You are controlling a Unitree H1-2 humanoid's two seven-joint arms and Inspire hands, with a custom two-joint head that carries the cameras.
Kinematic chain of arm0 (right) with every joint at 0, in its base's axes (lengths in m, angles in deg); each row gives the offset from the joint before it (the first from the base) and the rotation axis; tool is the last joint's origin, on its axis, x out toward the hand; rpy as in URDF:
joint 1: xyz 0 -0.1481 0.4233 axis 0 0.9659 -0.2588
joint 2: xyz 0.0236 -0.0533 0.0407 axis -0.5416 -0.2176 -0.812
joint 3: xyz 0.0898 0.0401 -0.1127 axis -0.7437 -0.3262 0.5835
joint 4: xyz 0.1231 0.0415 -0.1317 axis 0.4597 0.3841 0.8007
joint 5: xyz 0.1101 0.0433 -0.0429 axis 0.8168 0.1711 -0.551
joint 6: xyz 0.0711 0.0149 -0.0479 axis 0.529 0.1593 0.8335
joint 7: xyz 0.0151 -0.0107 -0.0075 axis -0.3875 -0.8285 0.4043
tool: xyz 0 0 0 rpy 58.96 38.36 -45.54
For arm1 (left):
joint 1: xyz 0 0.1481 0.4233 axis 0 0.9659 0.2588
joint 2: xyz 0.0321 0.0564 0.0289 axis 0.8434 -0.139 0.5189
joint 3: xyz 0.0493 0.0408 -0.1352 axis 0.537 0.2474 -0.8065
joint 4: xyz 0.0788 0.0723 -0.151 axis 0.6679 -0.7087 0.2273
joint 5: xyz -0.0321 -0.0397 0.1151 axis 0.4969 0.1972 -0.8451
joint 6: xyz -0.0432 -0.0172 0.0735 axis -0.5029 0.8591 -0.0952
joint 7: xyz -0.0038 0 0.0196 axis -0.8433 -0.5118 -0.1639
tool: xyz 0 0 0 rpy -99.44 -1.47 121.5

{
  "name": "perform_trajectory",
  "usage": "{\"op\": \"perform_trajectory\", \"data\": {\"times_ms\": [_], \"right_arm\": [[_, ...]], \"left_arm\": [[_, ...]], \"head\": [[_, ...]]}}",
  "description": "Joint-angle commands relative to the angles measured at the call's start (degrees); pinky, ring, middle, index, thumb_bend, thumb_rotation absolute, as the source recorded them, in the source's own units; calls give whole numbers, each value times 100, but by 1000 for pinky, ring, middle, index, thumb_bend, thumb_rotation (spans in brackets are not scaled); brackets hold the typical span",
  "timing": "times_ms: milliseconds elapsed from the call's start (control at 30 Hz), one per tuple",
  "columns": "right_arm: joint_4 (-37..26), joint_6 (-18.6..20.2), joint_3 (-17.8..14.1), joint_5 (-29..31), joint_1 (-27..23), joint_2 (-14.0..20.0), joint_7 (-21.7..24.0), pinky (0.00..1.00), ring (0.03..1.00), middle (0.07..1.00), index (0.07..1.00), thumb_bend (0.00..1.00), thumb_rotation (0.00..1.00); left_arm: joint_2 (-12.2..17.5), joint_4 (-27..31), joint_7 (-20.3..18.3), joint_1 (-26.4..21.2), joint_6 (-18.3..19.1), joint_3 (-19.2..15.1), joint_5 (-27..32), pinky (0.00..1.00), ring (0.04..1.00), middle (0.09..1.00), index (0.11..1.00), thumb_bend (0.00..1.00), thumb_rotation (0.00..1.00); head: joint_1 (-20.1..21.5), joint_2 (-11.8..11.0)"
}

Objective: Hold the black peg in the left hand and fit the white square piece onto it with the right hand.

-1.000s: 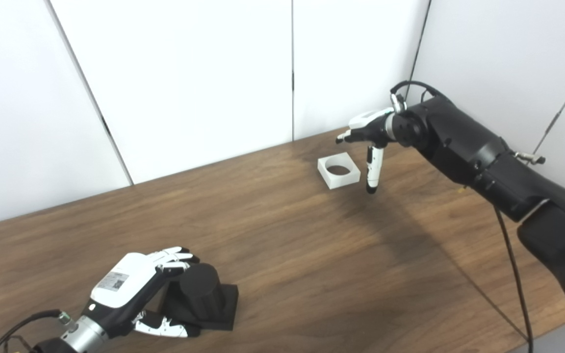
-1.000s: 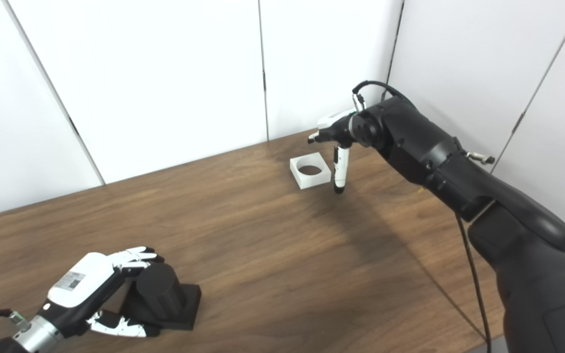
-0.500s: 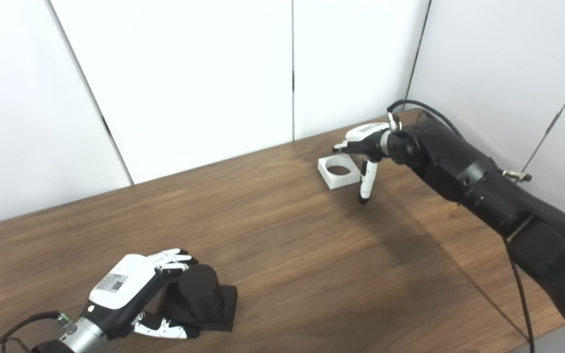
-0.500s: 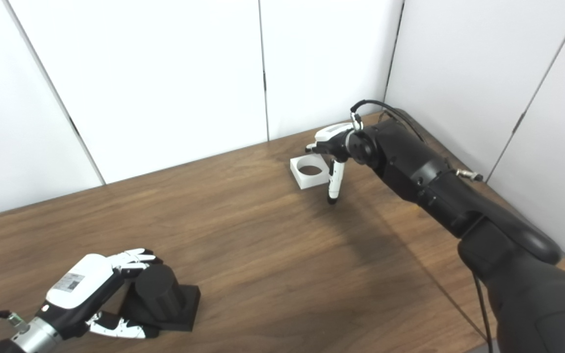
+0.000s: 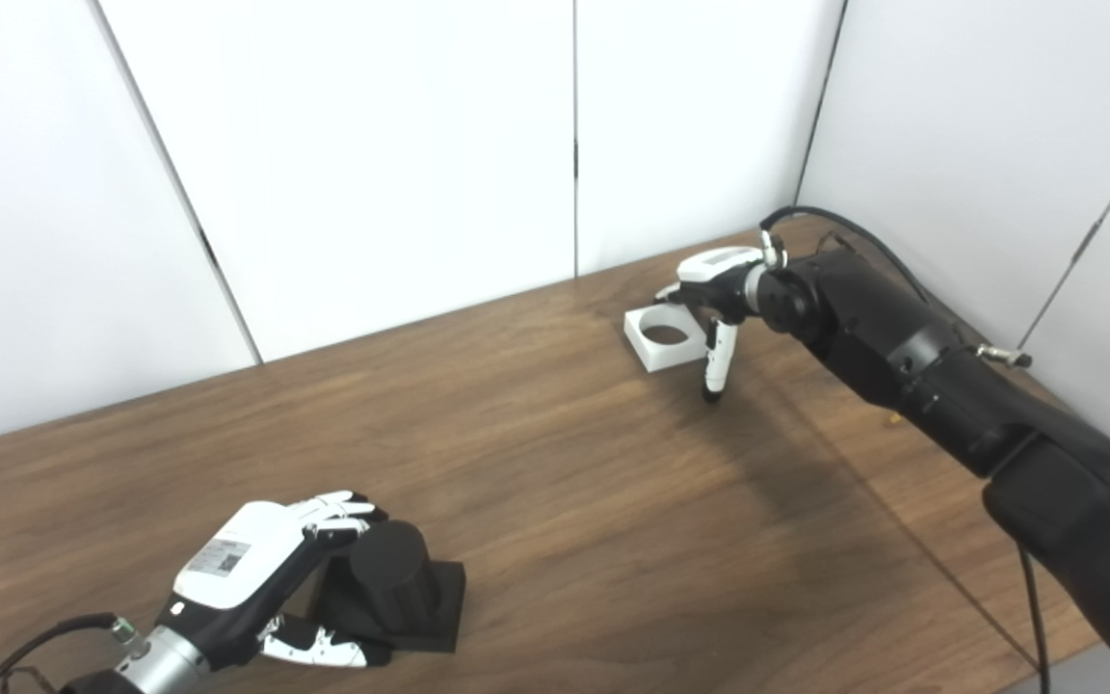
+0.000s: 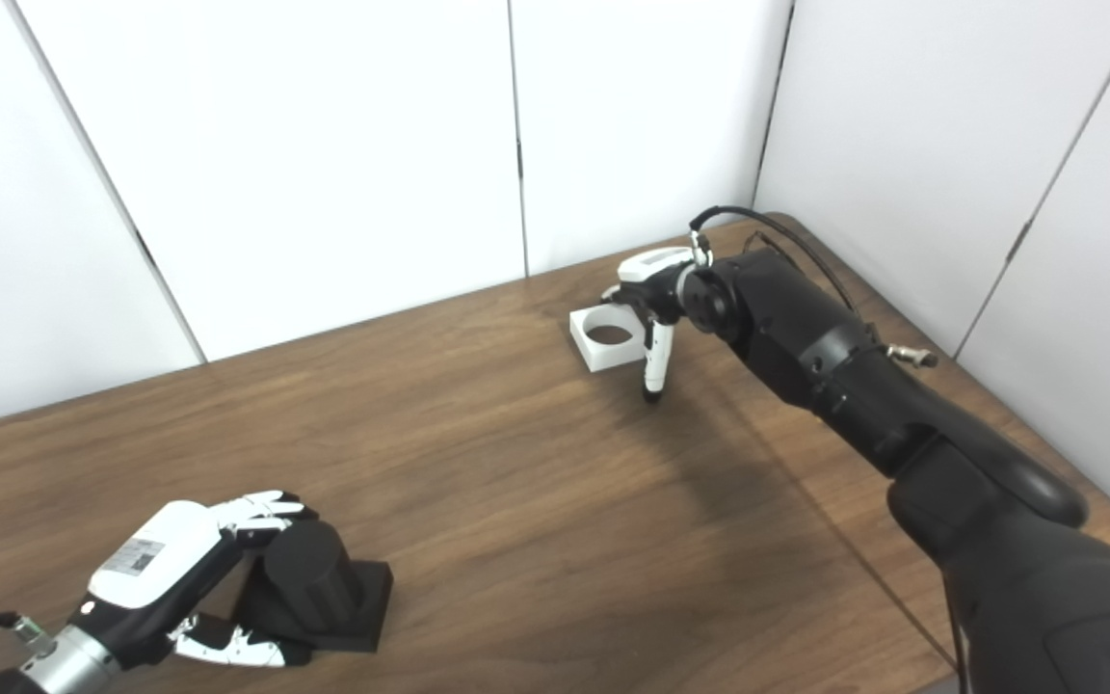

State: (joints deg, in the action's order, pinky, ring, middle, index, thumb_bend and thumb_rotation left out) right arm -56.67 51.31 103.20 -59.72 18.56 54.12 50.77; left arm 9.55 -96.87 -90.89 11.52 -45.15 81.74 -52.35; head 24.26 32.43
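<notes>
The left robot hand [image 5: 256,569] grasps the black peg [image 5: 389,578], which stands on the counter [image 5: 565,501]. The right robot hand [image 5: 709,308], released and empty, straddles the white square piece [image 5: 663,335]; pickup and fitting remain

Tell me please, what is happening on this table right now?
A humanoid robot is working with two parts on a wooden table. Its left hand is wrapped around the black peg, which stands on its square base near the front. Far away, near the back wall, the right hand is at the white square piece, with fingers over its far side and the thumb pointing down beside it. The piece lies flat on the table, not yet lifted, so fitting has not begun.
</notes>
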Motion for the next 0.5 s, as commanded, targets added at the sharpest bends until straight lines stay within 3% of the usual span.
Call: {"op": "perform_trajectory", "data": {"times_ms": [0,200,467], "right_arm": [[-2,-217,-60,0,-220,61,-268,791,894,919,865,844,232],[327,-561,-35,76,-285,-26,-581,688,840,871,772,824,216],[614,-678,38,122,-375,-168,-654,709,834,852,760,803,223]], "left_arm": [[299,-171,-531,241,160,157,-344,785,877,819,487,524,58],[290,-124,-571,251,204,148,-328,781,877,818,487,524,57],[293,-82,-570,277,204,127,-326,778,879,818,487,524,58]], "head": [[5,2],[-45,38],[-95,86]]}}
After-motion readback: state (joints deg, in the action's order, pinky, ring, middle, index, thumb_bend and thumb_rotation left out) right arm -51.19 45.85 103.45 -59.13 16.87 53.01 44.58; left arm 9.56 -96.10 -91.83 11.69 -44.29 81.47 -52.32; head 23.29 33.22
